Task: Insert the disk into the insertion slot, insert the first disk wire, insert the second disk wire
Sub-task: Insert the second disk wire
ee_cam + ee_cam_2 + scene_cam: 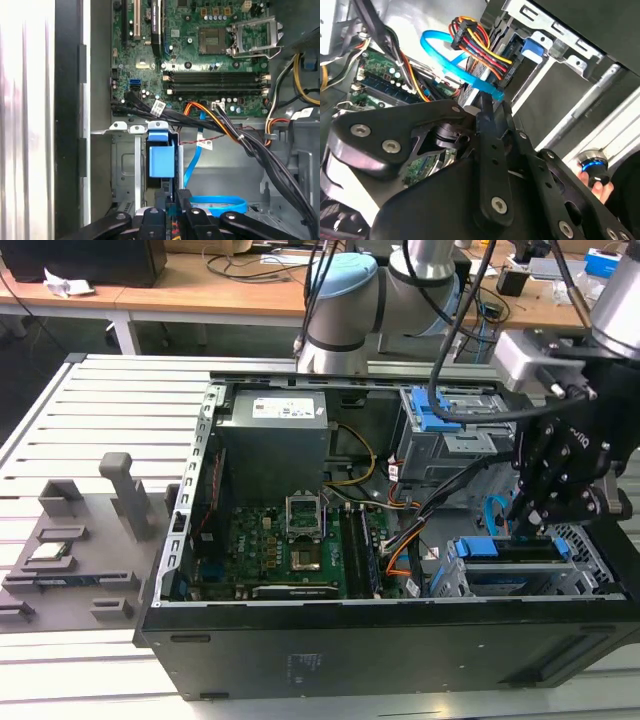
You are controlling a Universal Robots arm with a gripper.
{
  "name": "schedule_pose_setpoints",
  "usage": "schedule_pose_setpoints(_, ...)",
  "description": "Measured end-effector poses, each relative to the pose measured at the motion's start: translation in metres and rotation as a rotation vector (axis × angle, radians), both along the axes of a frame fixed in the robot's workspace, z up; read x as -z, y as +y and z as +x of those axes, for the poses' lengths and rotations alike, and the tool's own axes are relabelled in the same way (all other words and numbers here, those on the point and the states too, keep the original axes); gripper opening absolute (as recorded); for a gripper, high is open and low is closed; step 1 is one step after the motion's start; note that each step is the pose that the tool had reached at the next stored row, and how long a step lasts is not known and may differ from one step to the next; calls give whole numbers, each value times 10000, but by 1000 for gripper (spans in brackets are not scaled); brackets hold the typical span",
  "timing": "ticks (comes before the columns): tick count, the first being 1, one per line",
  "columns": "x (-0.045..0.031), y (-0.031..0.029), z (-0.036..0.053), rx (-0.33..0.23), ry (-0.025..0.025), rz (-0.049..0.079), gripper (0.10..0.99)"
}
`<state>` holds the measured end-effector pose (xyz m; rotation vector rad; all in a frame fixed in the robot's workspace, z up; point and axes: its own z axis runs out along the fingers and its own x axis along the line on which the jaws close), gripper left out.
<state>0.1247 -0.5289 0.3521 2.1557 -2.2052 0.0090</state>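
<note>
I judge the disk (520,562) seated in the insertion slot (590,570); closed fingers (485,107) pinch the second disk wire (452,67) beside it, not yet plugged.

slot (585,558) mouth: crowded | blockers: second disk wire (451,64), first disk wire (479,44) | motherboard (200,55) side: probably open

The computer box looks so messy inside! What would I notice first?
Probably the bright light blue cable looping beside a bundle of orange, red and black wires in the second wrist view. In the exterior view, the black gripper reaches into the open computer case, just above the blue disk carrier.
</note>
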Motion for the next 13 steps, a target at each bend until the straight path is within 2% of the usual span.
schedule_pose_setpoints(1, -122, 25, 0, -1, 0, -2, 235)
schedule_pose_setpoints(2, -153, 28, 0, 0, 0, 0, 220)
schedule_pose_setpoints(4, -265, 31, 0, 0, 0, -2, 106)
schedule_pose_setpoints(5, -305, 31, 0, 0, 0, -1, 106)
schedule_pose_setpoints(13, -327, 31, 0, 0, 0, 2, 106)
